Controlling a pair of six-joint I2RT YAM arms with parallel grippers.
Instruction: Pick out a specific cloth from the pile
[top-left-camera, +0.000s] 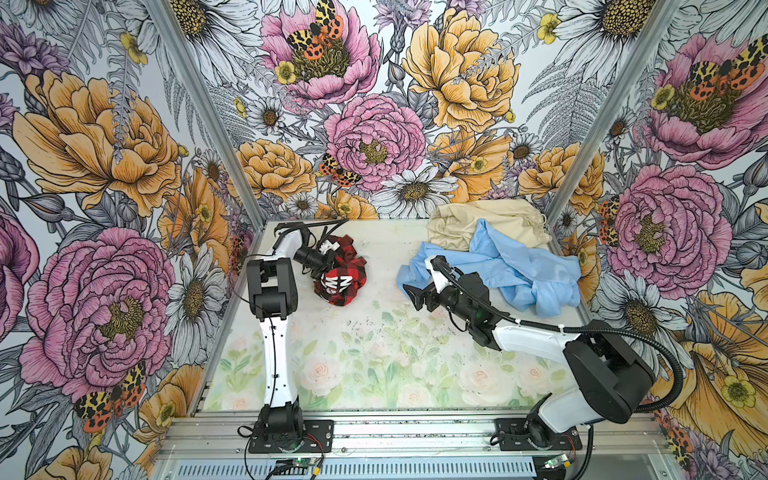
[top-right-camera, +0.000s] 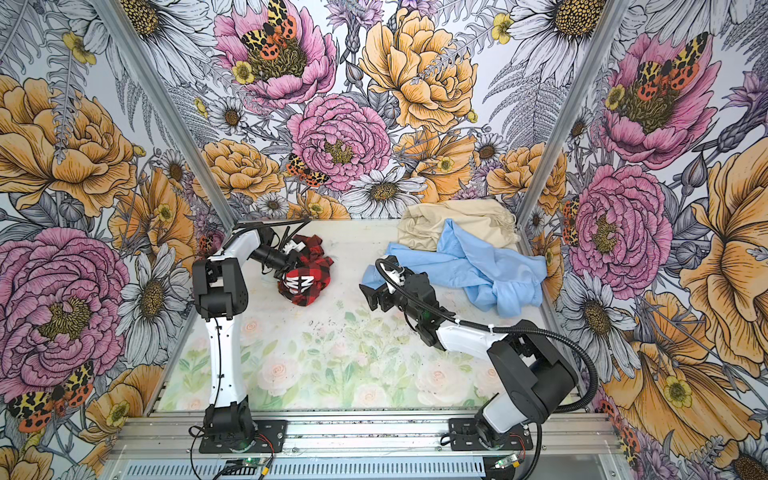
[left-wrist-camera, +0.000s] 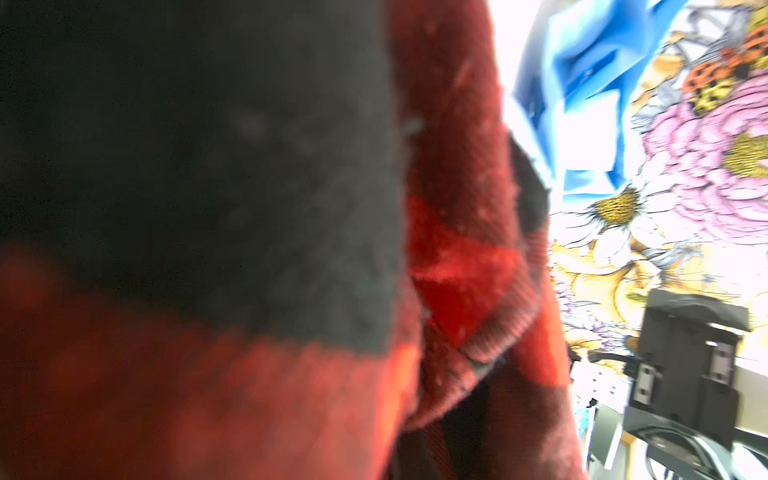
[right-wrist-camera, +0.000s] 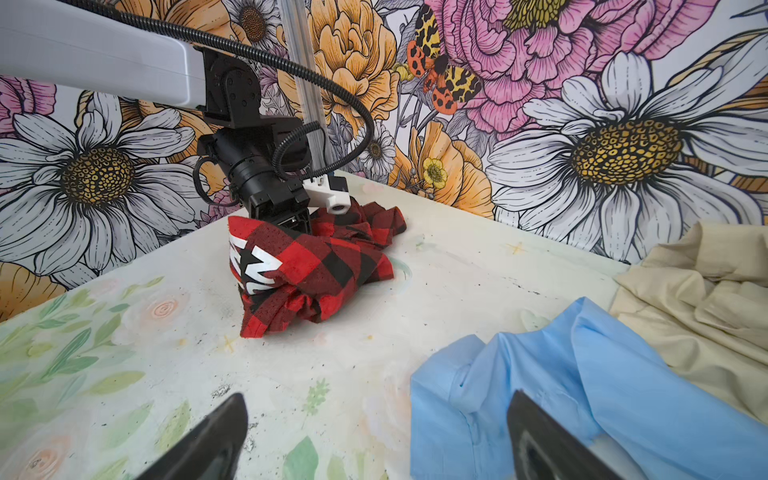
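cloth | in closed left jaws (bunched) | well apart from right jaws

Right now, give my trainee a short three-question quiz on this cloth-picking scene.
1. True or false: the left hand is shut on the checked cloth.
2. The right hand is: A open and empty; B shut and empty; C holding a cloth.
3. Fill in: the blue cloth partly covers the ___ cloth.

Key: 1 true; 2 A; 3 cream, the cream cloth.
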